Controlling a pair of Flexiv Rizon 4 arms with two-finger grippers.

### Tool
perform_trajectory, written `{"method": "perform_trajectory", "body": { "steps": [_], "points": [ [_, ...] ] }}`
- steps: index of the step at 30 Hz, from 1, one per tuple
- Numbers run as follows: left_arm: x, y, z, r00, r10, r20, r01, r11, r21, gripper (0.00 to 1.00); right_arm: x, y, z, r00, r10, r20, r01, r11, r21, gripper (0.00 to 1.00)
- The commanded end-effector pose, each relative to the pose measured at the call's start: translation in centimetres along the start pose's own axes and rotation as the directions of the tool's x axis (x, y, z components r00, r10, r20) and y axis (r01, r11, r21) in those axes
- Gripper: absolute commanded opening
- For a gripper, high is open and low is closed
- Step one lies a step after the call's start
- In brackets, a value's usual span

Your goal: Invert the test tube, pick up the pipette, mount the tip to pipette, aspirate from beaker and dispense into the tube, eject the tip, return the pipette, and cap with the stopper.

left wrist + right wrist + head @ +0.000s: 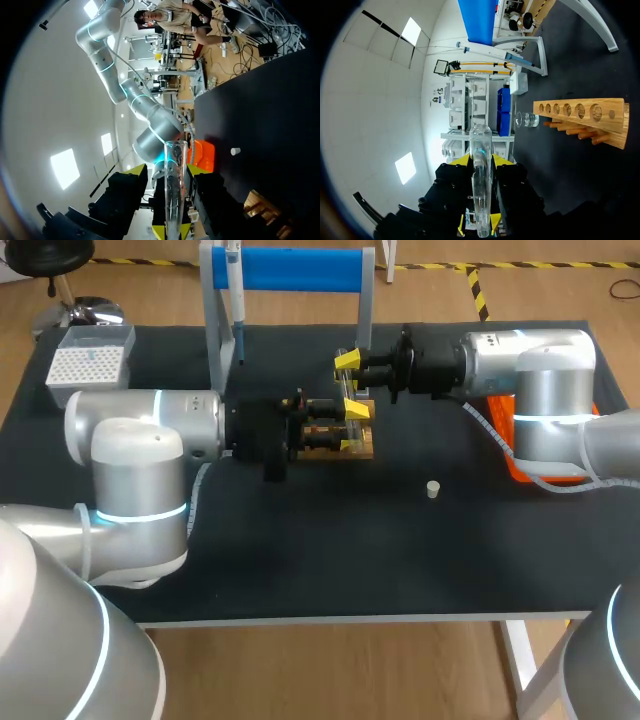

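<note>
Two grippers are at one test tube [175, 185] over the wooden rack [580, 114], the right gripper pinching it and the left gripper [352, 427] still closing on it. I'm judging the glass light, stiff, slick and fragile, so gripping the barrel gently is looking safest.

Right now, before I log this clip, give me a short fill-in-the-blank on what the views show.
1. The left gripper is closing on the ___.
2. The stopper lies on the ___.
3. The pipette hangs on the stand, whose top bar is ___.
Missing words: test tube; table; blue.
</note>
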State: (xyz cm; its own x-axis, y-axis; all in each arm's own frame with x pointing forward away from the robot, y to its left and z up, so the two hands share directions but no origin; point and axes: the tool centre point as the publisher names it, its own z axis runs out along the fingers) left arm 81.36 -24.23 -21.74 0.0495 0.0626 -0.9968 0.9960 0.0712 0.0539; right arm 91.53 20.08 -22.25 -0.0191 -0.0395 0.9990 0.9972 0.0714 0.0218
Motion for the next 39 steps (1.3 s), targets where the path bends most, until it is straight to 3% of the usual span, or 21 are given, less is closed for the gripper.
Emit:
{"method": "perform_trajectory", "body": {
  "steps": [1,5,7,9,15,16,17,18,37,39],
  "points": [
    [0.07,-0.06,0.13,1.000,0.001,0.001,-0.001,1.000,-0.004,0.44,0.08,-0.01,0.00,1.000,0.000,0.003,0.000,1.000,0.000,0.00],
    [0.13,-0.08,0.19,1.000,-0.001,-0.001,0.001,1.000,-0.001,0.35,0.08,-0.01,0.00,1.000,0.000,0.003,0.000,1.000,0.000,0.00],
    [0.14,-0.09,0.25,1.000,0.000,-0.002,0.000,1.000,0.002,0.09,0.08,-0.01,0.00,1.000,0.000,0.003,0.000,1.000,0.000,0.00],
    [0.15,-0.09,0.26,1.000,0.000,-0.002,0.000,1.000,0.003,0.00,0.08,-0.01,0.00,1.000,0.000,0.003,0.000,1.000,0.000,0.00],
    [0.18,-0.11,0.26,1.000,-0.015,-0.006,0.015,1.000,0.014,0.00,0.08,-0.01,0.00,1.000,0.000,0.003,0.000,1.000,0.000,0.00],
    [0.20,-0.12,0.28,1.000,-0.022,0.000,0.022,1.000,0.007,0.00,0.08,-0.01,0.00,1.000,0.000,0.003,0.000,1.000,0.000,0.19],
    [0.20,-0.12,0.28,1.000,-0.022,0.000,0.022,1.000,0.007,0.00,0.08,-0.01,0.00,1.000,0.000,0.003,0.000,1.000,0.000,0.73],
    [0.20,-0.12,0.28,1.000,-0.022,0.000,0.022,1.000,0.007,0.00,0.08,-0.01,0.00,1.000,0.000,0.003,0.000,1.000,0.000,1.00],
    [0.20,-0.12,0.28,1.000,-0.022,0.000,0.022,1.000,0.007,0.00,0.08,-0.01,0.00,1.000,0.000,0.003,0.000,1.000,0.000,1.00],
    [0.20,-0.12,0.28,1.000,-0.022,0.000,0.022,1.000,0.007,0.00,0.40,-0.55,-0.78,0.997,-0.070,0.036,0.071,0.997,-0.003,1.00]
  ]
}}
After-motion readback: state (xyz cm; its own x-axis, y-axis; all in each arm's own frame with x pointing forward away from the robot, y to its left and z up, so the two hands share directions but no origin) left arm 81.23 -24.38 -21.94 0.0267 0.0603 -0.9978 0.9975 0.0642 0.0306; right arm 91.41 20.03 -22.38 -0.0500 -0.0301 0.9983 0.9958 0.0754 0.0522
